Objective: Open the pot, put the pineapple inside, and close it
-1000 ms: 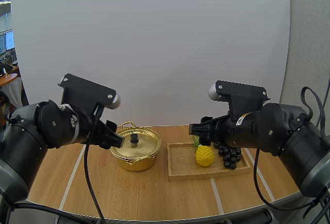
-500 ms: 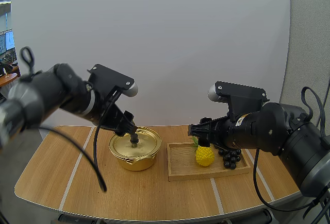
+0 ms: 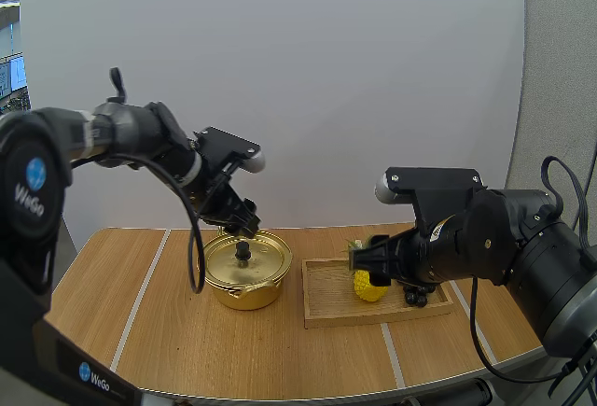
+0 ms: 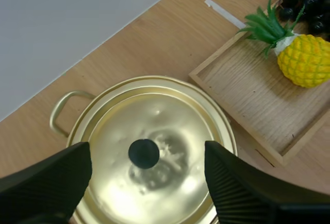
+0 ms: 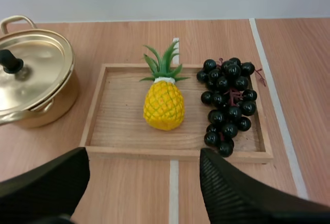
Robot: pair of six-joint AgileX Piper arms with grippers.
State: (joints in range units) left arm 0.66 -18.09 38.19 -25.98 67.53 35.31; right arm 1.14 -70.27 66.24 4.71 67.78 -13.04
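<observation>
The pineapple [image 5: 164,103] is lying on the wooden tray [image 5: 121,131], its leaves pointing toward the back of the table [image 3: 168,350]. The grapes [image 5: 228,105] are lying just beside it on the same tray, a little apart from it. The right wrist view is giving the fruit whole. In the high view the right gripper [image 3: 367,259] is covering its upper part, with the yellow body peeking out below. That gripper is hovering above the tray's near side, and its fingers [image 5: 46,188] are standing wide apart with nothing between them.

The pot [image 3: 247,280] is sitting on the table just left of the tray, with its lid [image 4: 154,131] on. The left gripper [image 3: 244,223] is hanging directly over the lid's black knob [image 4: 144,153]. From the high view I cannot tell how its fingers are set. The left wrist view is showing both ribbed fingers spread to either side of the knob, gripping nothing. That view is also catching one loop handle [image 4: 64,108] at the pot's rim.
</observation>
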